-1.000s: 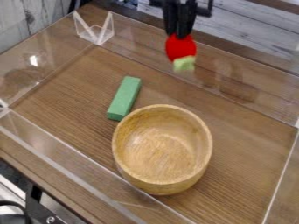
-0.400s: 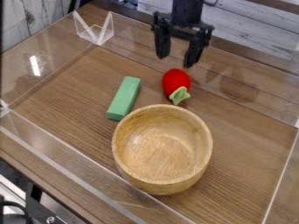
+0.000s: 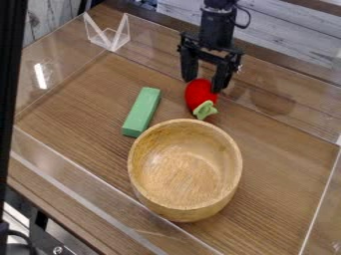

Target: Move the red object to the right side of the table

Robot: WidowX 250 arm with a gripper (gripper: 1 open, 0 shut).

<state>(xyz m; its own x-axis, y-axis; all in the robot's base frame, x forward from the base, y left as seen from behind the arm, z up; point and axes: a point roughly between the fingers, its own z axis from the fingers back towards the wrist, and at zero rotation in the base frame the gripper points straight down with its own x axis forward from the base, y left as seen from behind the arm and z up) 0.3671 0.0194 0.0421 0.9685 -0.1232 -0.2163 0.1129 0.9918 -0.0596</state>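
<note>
Am hovering gripper (image 3: 209, 78) wide open over red object (image 3: 198, 96); probably off-centre, risking knocking it toward bowl (image 3: 185, 167).

On the table (image 3: 286, 149), the block (image 3: 142, 111) lies left of the fruit (image 3: 200, 96) (bowl (image 3: 185, 167) in front).

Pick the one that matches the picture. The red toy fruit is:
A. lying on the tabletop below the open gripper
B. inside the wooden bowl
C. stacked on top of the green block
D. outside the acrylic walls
A. The red toy fruit lies on the wood-grain table, between the green block and the open gripper just above it, apart from the wooden bowl.
</note>
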